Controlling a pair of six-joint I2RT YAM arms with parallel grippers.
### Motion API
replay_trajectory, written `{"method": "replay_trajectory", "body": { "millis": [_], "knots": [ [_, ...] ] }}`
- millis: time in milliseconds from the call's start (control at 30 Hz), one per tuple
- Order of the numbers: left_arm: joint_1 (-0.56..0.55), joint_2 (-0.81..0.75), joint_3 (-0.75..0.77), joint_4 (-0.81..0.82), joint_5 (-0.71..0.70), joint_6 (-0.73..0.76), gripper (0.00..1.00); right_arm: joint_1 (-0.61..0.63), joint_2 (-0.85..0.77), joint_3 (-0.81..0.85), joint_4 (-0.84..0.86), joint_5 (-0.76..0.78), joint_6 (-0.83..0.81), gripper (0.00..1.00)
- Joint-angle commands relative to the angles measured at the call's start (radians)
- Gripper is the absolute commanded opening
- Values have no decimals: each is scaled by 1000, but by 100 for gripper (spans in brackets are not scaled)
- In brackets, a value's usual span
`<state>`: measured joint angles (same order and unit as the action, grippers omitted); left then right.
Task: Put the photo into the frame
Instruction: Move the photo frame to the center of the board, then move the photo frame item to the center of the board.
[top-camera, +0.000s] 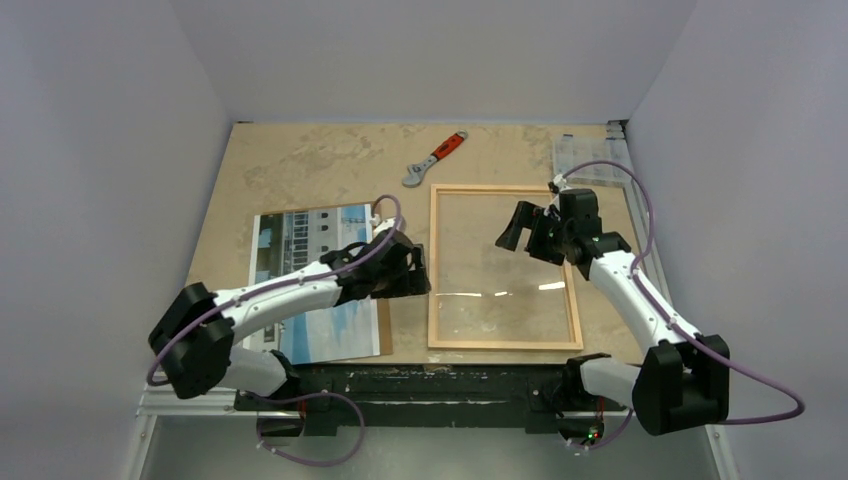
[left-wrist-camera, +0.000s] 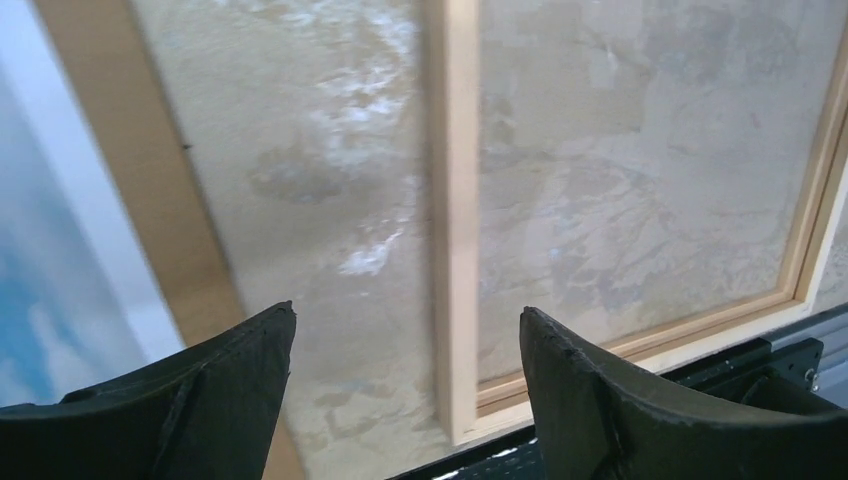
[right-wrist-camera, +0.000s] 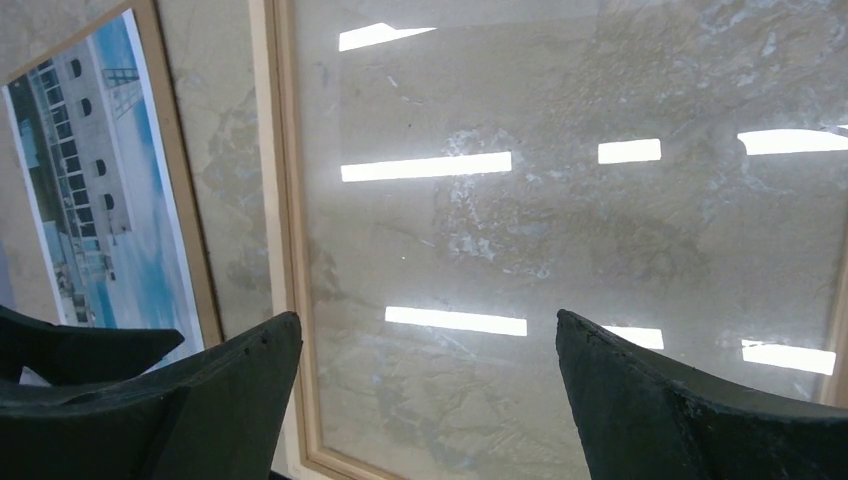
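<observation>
Beneath the parted left fingers (left-wrist-camera: 215, 395) — the frame (left-wrist-camera: 457, 220), its left strip.

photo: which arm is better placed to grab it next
Left. The left claw hangs open just off the right edge of the photo, between it and the frame. The right claw, also open, sits over the frame's glass, farther away.

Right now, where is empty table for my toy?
The biggest bare patch of table is the far left corner, behind the photo and left of the wrench. A smaller one: between wrench and plastic box. Crowded: the gap between photo and frame, under the left hand.
</observation>
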<state>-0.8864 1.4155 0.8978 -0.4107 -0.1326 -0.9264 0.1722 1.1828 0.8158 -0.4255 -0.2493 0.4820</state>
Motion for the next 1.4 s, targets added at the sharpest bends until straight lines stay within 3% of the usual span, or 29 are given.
{"method": "replay_trajectory", "body": {
  "millis": [0, 167, 300, 467, 600, 800, 1200, 1367],
  "knots": [
    [81, -155, -165, 84, 9, -30, 79, 24, -25, 6, 40, -85, 15, 97],
    [175, -420, -315, -1, -40, -52, 76, 139, -8, 18, 47, -45, 44, 96],
    [211, -617, -353, -234, -183, -92, 71, 263, 24, 34, 74, -7, 91, 96],
    [219, -699, -341, -476, -347, -170, 64, 405, 71, 66, 98, 40, 136, 96],
    [221, -565, -298, -531, -356, -185, 57, 489, 98, 90, 106, 78, 162, 96],
    [218, -267, -201, -479, -287, -134, 44, 554, 123, 104, 130, 88, 198, 96],
    [170, 19, -226, -11, -10, -90, 39, 586, 148, 135, 99, 116, 178, 96],
    [117, 162, -157, 74, 41, -103, 38, 585, 145, 134, 98, 102, 174, 96]
  ]
}}
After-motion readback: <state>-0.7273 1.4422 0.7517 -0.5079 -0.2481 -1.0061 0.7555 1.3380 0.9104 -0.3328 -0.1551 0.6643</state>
